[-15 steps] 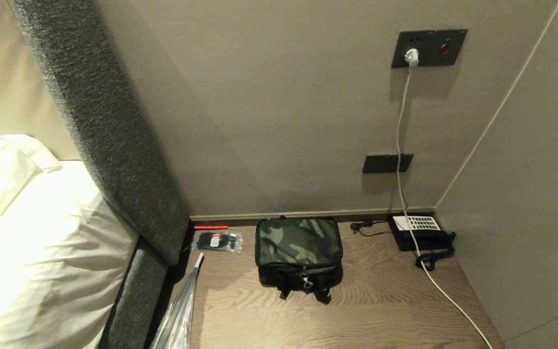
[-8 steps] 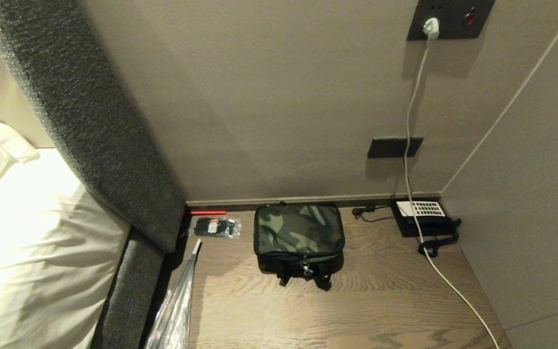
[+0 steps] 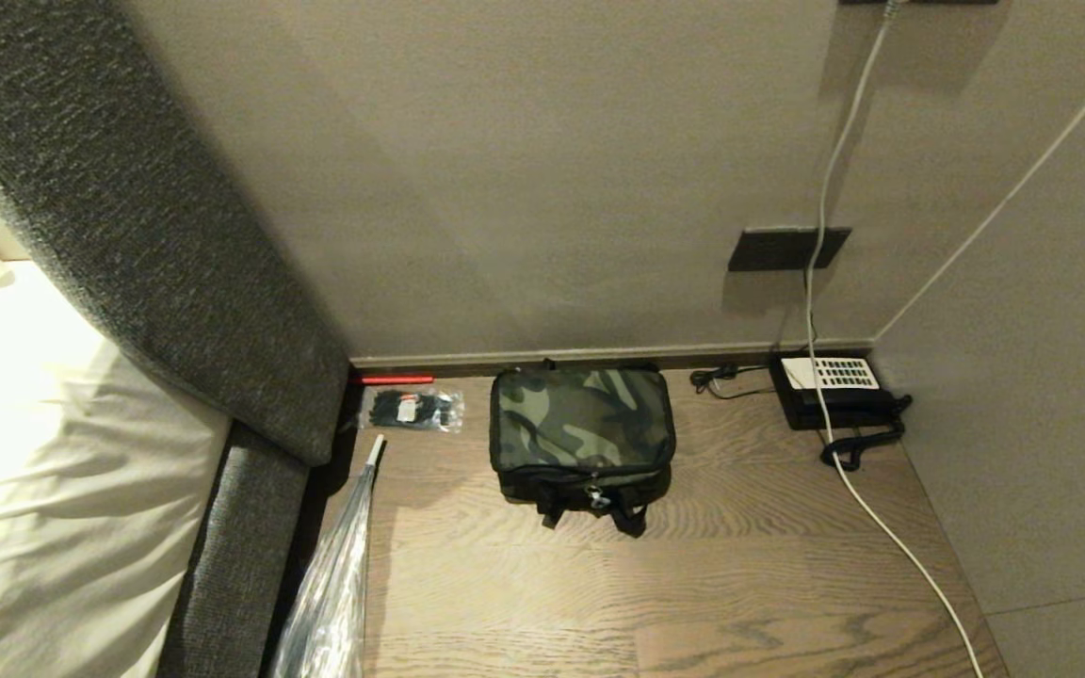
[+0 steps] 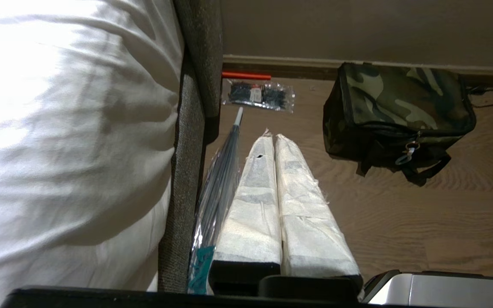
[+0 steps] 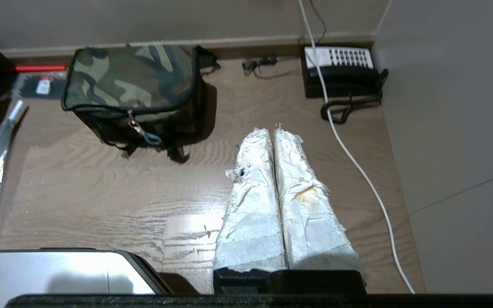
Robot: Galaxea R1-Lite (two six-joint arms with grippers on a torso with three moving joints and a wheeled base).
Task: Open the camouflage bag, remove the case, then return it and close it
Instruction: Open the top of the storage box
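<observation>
Wooden floor (image 3: 740, 584) against the wall, bed (image 3: 43, 490) off its left edge. Camouflage bag (image 3: 582, 419) zipped shut, sits on the floor near the wall. Black telephone (image 3: 834, 391) right of the bag, white cable (image 3: 891, 541) running over it. Clear packet of ties (image 3: 411, 410) left of the bag. Left gripper (image 4: 271, 137) and right gripper (image 5: 271, 130) both hang short of the bag, fingers pressed together, nothing held. Case not visible.

One camouflage bag (image 3: 582, 421), zipped. One black desk telephone (image 3: 833, 391). One clear packet of black ties (image 3: 410, 410). One red stick (image 3: 396, 379) along the baseboard. One white cable (image 3: 867, 508). One folded umbrella (image 3: 335, 584). Two grippers: left gripper (image 4: 271, 139), right gripper (image 5: 271, 132).
</observation>
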